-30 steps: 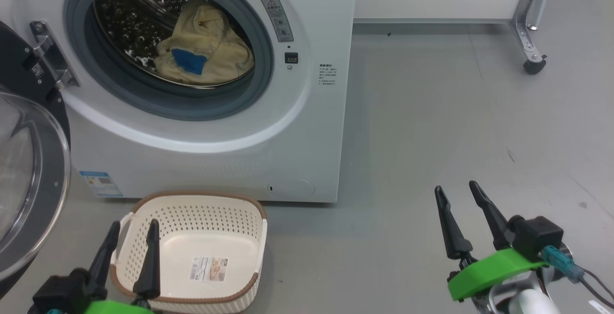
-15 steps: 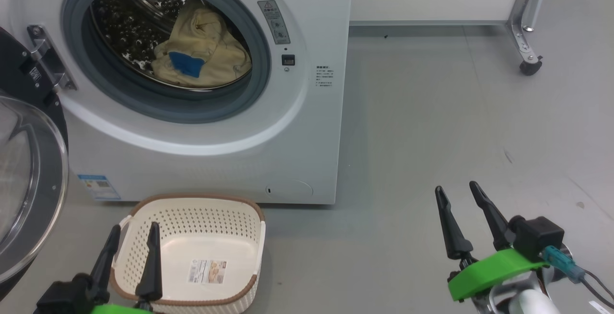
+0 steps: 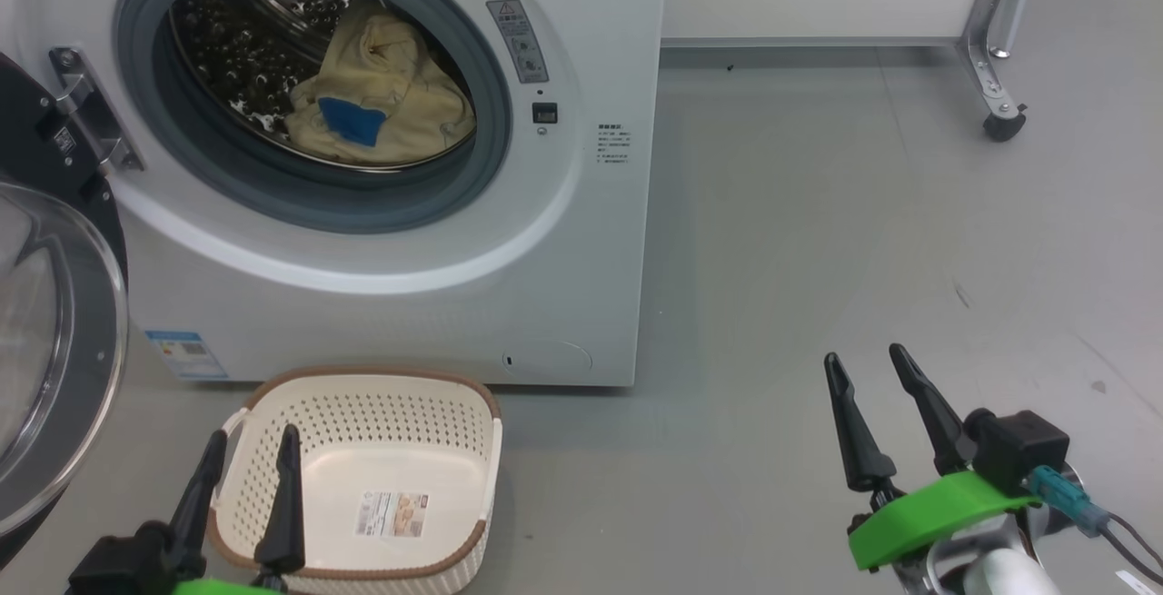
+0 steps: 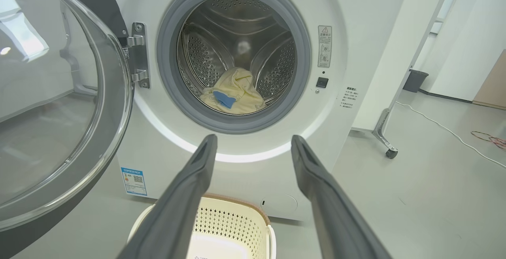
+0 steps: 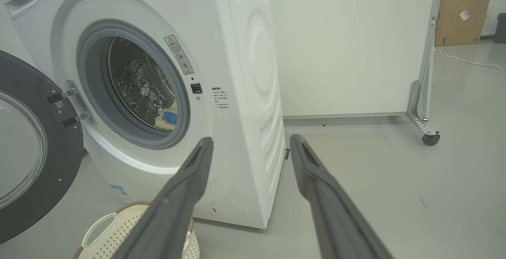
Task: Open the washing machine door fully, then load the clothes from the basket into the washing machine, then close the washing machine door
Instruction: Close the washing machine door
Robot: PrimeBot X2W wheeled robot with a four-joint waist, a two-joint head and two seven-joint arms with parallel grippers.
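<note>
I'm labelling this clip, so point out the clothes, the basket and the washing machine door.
the clothes [image 3: 409, 95], head view, on the cream fabric.
the basket [image 3: 372, 370], head view, on the far brown rim.
the washing machine door [image 5: 59, 160], right wrist view, on the dark rim.

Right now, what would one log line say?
door open | clothes in drum | basket empty | left tool open | right tool open | pending: close door

The washing machine door [image 3: 54, 332] runs off the head view's left edge. In the right wrist view the gasket [image 5: 182, 108] hides most of the clothes [image 5: 169, 118]. Print on the warning label [image 3: 514, 39] is too small to read.
</note>
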